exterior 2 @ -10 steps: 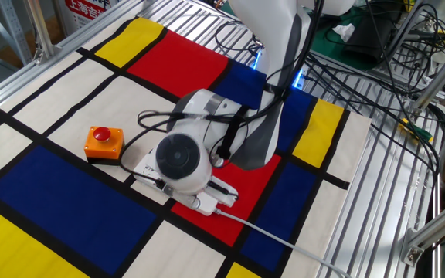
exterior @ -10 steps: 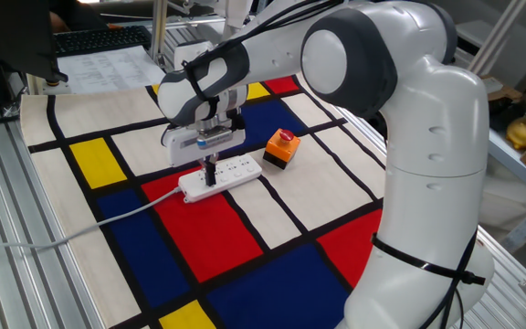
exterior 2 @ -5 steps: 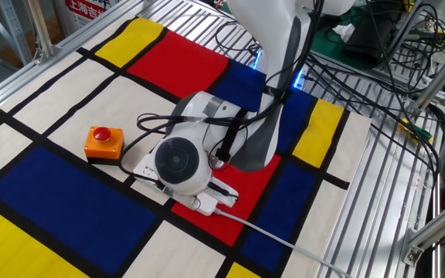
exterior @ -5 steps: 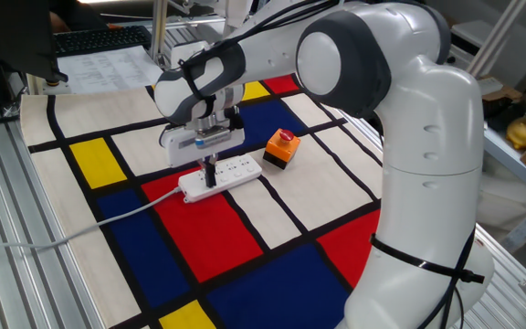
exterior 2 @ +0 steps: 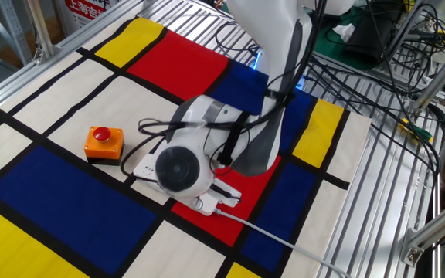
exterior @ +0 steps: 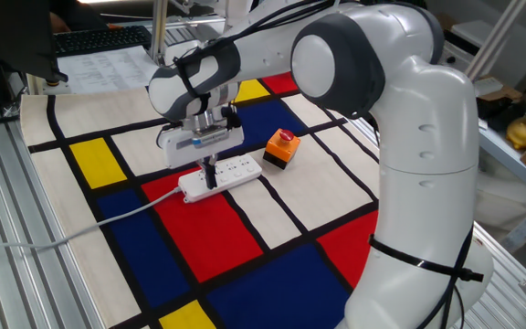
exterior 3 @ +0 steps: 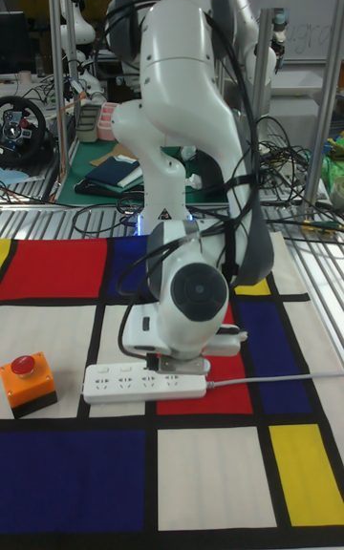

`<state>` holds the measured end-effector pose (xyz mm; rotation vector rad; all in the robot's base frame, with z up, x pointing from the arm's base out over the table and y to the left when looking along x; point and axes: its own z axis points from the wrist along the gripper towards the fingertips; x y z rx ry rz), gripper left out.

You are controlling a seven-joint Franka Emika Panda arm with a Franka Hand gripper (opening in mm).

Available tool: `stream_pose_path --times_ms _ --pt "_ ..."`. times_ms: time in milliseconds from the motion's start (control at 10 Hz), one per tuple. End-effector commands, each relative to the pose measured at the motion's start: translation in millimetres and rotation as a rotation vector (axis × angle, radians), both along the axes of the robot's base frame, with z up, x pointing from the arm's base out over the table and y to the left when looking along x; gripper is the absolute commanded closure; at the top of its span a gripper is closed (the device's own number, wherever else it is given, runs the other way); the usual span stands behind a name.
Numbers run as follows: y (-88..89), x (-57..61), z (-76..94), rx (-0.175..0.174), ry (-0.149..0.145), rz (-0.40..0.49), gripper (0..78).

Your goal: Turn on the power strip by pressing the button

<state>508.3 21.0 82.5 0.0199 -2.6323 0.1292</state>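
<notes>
My pincer (exterior: 211,174) stands on the corded end of the power strip (exterior: 231,174); its opening I cannot tell.

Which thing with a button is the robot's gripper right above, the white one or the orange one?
The long white plastic power strip. The gripper stands on its corded end, while the small orange box with the red button sits apart beside it.
</notes>
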Motion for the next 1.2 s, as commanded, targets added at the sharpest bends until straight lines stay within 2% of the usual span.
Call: stream_pose_path --times_ms 100,200,300,400,500,600,800,1000,1100,1200 --pt "0.9 -3.6 79.0 0.027 -0.192 0.005 77.6" --pt "-1.6 -5.1 92.0 0.031 -0.234 0.005 77.6" --pt "-3.4 -5.8 99.6 0.031 -0.249 0.008 77.6" --pt "-8.1 -7.5 116.2 0.033 -0.256 0.011 77.6" --pt "-10.3 -7.7 123.4 0.034 -0.258 0.009 77.6" --pt "-11.0 -7.6 125.9 0.033 -0.265 0.008 77.6" --pt "-12.8 -7.4 132.2 0.044 -0.321 0.002 77.6" --pt "-13.2 -8.8 136.2 0.05 -0.348 -0.002 77.6" --pt "-12.8 -9.0 136.7 0.05 -0.351 -0.005 77.6" --pt "-10.8 -9.4 138.5 0.057 -0.383 -0.01 77.6"
